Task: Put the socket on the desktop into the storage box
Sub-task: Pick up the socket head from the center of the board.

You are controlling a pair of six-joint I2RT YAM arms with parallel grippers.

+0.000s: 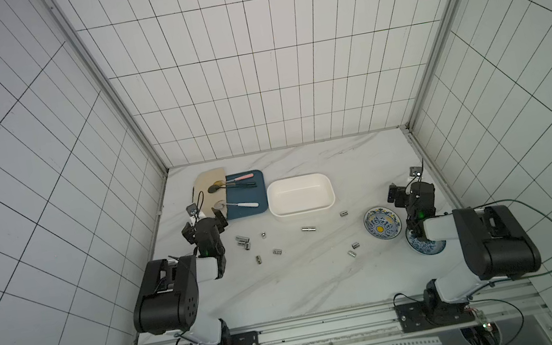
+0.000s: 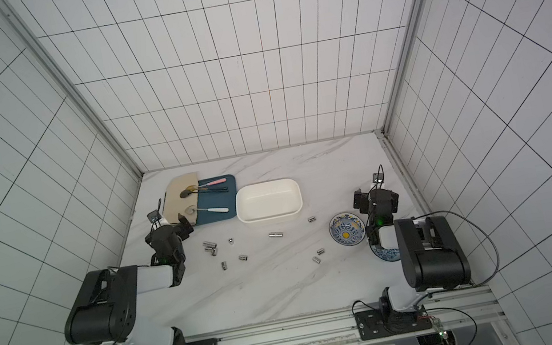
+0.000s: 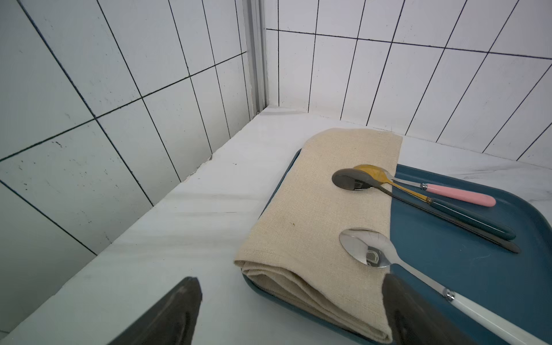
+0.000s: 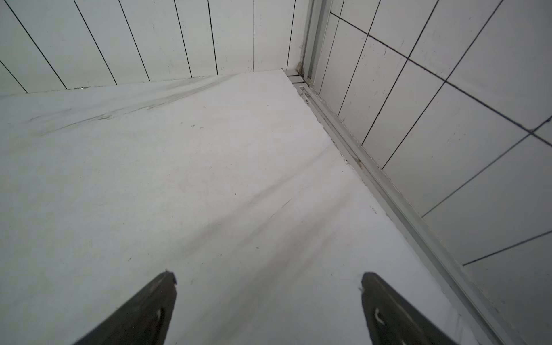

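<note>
Several small metal sockets lie scattered on the white marble desktop [image 1: 305,283], among them a cluster [image 1: 244,242] near my left arm, a long one [image 1: 309,229] in front of the storage box and a pair [image 1: 353,250] toward the right. The white storage box [image 1: 302,210] [image 2: 270,216] stands behind them with nothing inside. My left gripper [image 1: 204,224] [image 3: 289,279] hangs open over the near corner of the tray, holding nothing. My right gripper [image 1: 410,192] [image 4: 268,275] is open above bare desktop [image 4: 209,179] by the right wall. Neither wrist view shows a socket.
A dark-blue tray [image 1: 259,195] [image 3: 448,268] left of the box carries a folded beige cloth [image 3: 313,224] and several spoons [image 3: 367,248]. A blue-patterned plate [image 1: 371,231] lies at the right, another [image 1: 419,248] partly under my right arm. Tiled walls close three sides.
</note>
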